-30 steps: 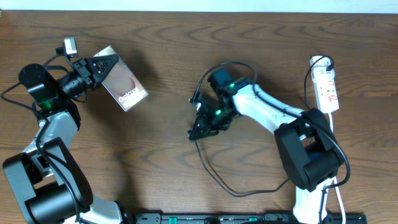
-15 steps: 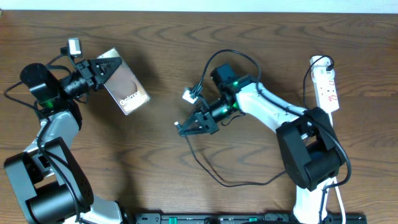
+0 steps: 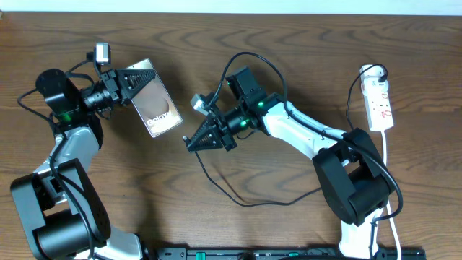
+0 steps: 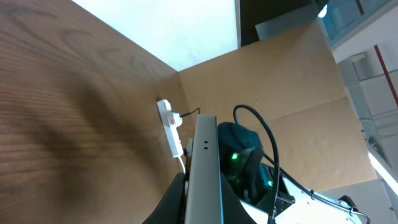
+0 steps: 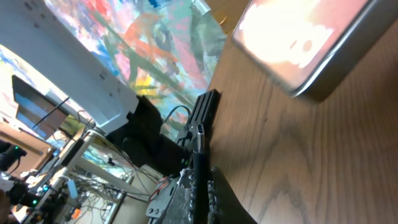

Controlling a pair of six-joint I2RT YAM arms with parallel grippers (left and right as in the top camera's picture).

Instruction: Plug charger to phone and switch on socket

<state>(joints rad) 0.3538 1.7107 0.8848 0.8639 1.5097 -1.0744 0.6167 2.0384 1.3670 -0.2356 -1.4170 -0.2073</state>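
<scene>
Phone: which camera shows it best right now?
Overhead. It shows most of the brown screen of the phone, one end held in the left end effector. The left wrist view sees it only edge-on, as a thin strip; the right wrist view catches one blurred, glaring corner.

Robotics lab, not a home or office. Two robot arms, left arm (image 3: pixel 68 143) and right arm (image 3: pixel 303 130), stand at one edge of a wood-grain table (image 3: pixel 289 43), with a black rail (image 3: pixel 274 253) along that edge. Left wrist view: plain brown board panels (image 4: pixel 292 81) stand past the table, white wall (image 4: pixel 155 25) beside them. Right wrist view: bench clutter, loose cables (image 5: pixel 121 171), what looks like a monitor (image 5: pixel 37 102), and a bright paint-splashed sheet (image 5: pixel 155 43) behind.
</scene>
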